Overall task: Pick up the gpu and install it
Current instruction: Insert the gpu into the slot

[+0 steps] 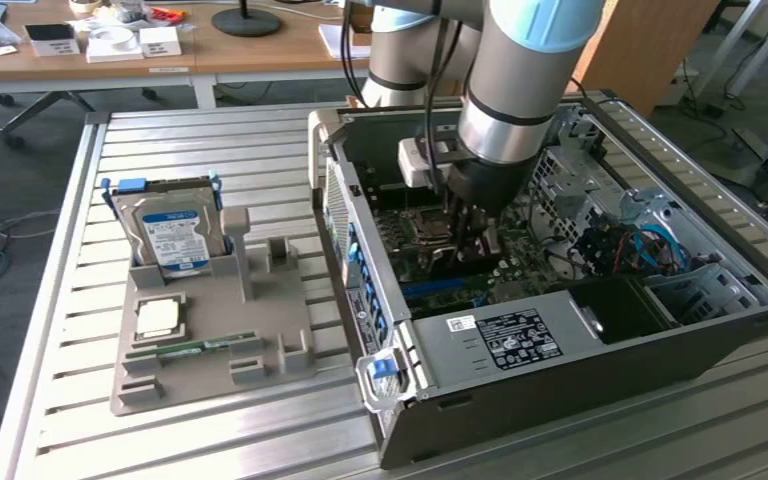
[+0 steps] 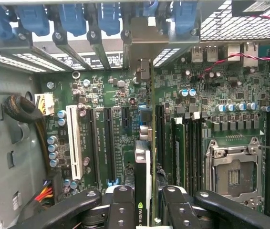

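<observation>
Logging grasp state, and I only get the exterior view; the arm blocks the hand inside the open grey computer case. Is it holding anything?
Observer: Yes. The wrist view shows the hand shut on a thin black gpu card with a green logo, edge-on between the fingers.
Operator: Where over the board?
Observer: Above the green motherboard, between the long white slot and the silver processor socket.
Operator: Seated?
Observer: I can't tell; the card's lower edge is hidden behind the card itself.
</observation>
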Robot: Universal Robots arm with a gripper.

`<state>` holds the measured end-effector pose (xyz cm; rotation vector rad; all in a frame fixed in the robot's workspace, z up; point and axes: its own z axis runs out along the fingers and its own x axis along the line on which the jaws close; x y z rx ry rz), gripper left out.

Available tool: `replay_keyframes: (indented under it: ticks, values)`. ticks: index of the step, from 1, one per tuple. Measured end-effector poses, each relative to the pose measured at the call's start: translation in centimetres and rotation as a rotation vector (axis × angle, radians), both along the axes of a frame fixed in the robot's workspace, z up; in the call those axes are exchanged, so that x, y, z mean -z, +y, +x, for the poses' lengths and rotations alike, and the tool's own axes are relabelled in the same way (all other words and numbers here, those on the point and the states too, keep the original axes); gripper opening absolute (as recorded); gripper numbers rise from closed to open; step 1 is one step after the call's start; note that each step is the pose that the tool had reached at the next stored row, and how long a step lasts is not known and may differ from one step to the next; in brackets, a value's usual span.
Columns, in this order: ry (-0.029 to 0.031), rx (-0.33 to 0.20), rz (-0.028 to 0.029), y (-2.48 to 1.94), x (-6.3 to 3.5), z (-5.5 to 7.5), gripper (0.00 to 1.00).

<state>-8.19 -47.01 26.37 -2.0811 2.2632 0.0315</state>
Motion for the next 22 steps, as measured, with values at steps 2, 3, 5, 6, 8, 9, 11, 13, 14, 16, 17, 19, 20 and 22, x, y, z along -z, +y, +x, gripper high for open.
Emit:
replay_keyframes:
  ticks: [2,3,5,6,8,9,11,13,14,16,17,19,20,22]
  values:
    - [0.0000,0.003,0.0000,0.00,0.01,-0.10,0.27]
    - [0.0000,0.003,-0.0001,0.00,0.01,-0.11,0.27]
    - [0.0000,0.004,0.0000,0.00,0.03,-0.16,0.27]
    - [0.0001,0.004,0.0000,-0.01,0.04,-0.17,0.27]
    - [0.0000,0.004,-0.0001,-0.05,0.06,-0.20,0.27]
    - [0.0001,0.004,-0.0002,-0.05,0.07,-0.22,0.27]
    - [0.0000,0.004,-0.0004,-0.05,0.10,-0.28,0.27]
    - [0.0001,0.005,-0.0005,-0.05,0.13,-0.40,0.27]
    - [-0.0002,0.005,-0.0007,-0.05,0.15,-0.45,0.27]
    - [0.0000,0.005,-0.0009,-0.05,0.18,-0.47,0.27]
    - [0.0000,0.005,-0.0009,-0.05,0.21,-0.48,0.27]
    - [0.0001,0.006,-0.0011,-0.05,0.22,-0.49,0.27]
    - [0.0001,0.006,-0.0011,-0.05,0.22,-0.49,0.27]
    - [0.0001,0.006,-0.0011,-0.05,0.22,-0.49,0.27]
